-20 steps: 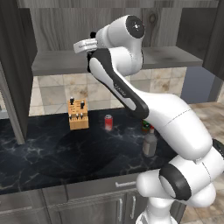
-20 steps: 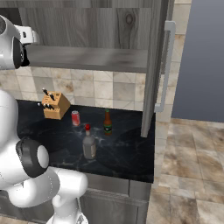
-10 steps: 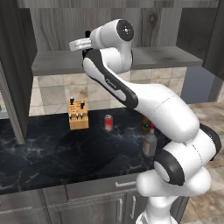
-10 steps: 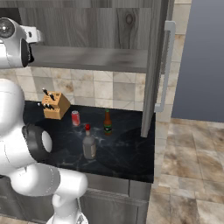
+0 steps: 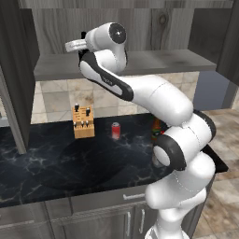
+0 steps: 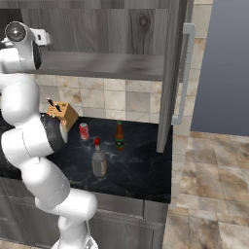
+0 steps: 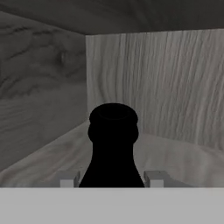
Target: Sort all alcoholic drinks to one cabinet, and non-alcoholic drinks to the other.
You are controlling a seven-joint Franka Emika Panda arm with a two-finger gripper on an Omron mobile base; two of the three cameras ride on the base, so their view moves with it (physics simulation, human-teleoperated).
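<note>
Hand view: gripper (image 7: 112, 178) clamps the black cola bottle (image 7: 113, 146) inside the cabinet (image 7: 175, 87).

I see the cola bottle (image 7: 113, 144) in the cabinet (image 7: 43, 109) corner; can (image 6: 83, 131) near the worktop's (image 6: 141, 170) back edge, two bottles further forward.

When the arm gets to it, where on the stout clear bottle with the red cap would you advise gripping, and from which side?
Grip the stout clear bottle around its wide body, coming level from the front of the counter. It stands upright nearest that edge, apart from the slim bottle and the red can behind it, so the fingers should fit on both sides.
</note>
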